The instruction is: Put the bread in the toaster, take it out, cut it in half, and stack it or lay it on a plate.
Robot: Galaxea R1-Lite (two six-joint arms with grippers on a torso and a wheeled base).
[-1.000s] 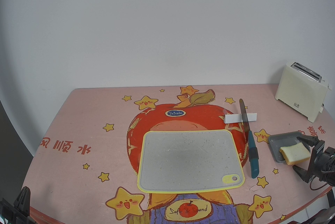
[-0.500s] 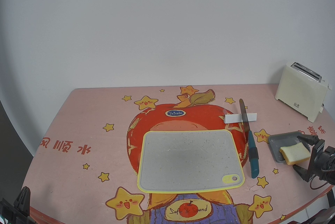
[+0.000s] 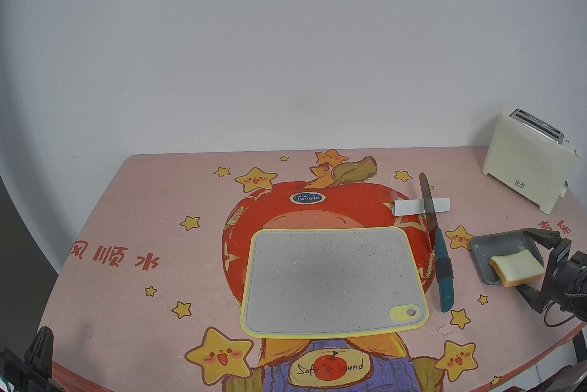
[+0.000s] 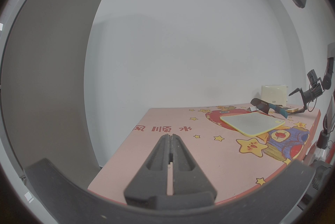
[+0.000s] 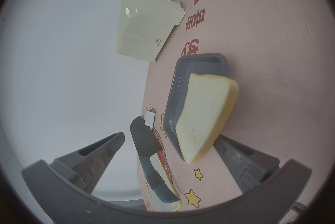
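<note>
"Since you asked which arm was nearer: your right gripper point(image 3: 527, 265) was. Its jaws stood wide apart, one on the far side of the bread point(image 3: 516, 268) and one on the near side."

"And the slice itself?"

"It lay on the grey plate point(image 3: 489, 246), hanging over the edge nearest your gripper, with the toaster point(image 3: 529, 158) beyond it. Your left gripper point(image 4: 171, 151) sat at the opposite corner of the table point(image 3: 153, 240), jaws pressed together, well apart from everything."

"So closing came next?"

"I'd judge so: you only needed to close across the slice."
</note>
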